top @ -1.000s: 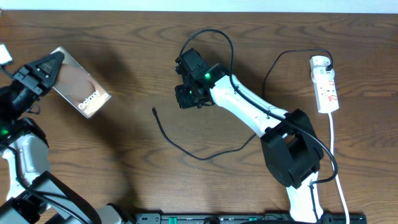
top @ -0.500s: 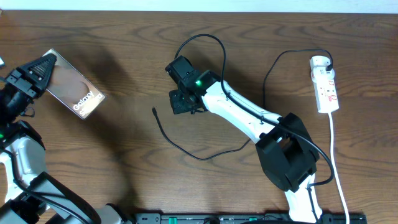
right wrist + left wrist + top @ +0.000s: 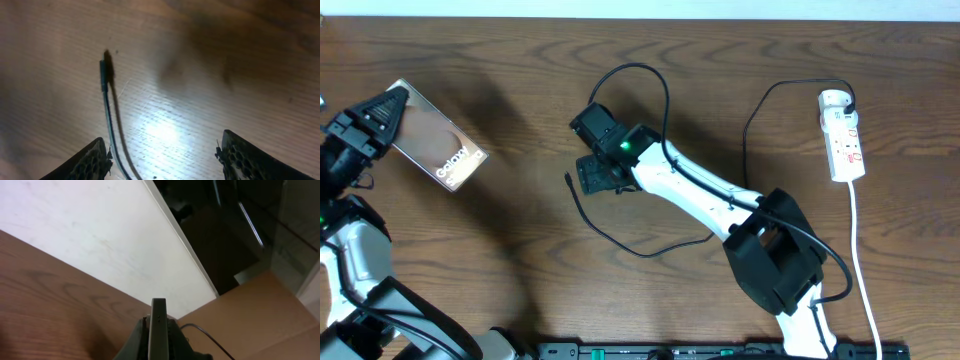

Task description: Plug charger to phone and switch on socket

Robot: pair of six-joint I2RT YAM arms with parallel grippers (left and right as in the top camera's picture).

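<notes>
Right gripper (image 3: pixel 588 177): mid-table, jaws spread wide, holding nothing.
Left gripper (image 3: pixel 375 120): clamped on the phone (image 3: pixel 440 150) near the table's (image 3: pixel 520 280) left edge; its wrist view shows only the phone's thin edge.
Socket (image 3: pixel 844 135): far right corner, visible overhead only.
Charger (image 3: pixel 588 220): plug tip (image 3: pixel 103 75) loose on the wood, just ahead of the right fingers (image 3: pixel 92 160).

Only readable text: white "Galaxy" lettering on the glossy brownish face of the flat rectangular silver-edged phone (image 3: pixel 438 148), far left of the table, printed near its right-hand, nearer end. White elongated power strip (image 3: pixel 845 145) at far right carries small red markings, too small to read. Neither wrist view shows legible text.
</notes>
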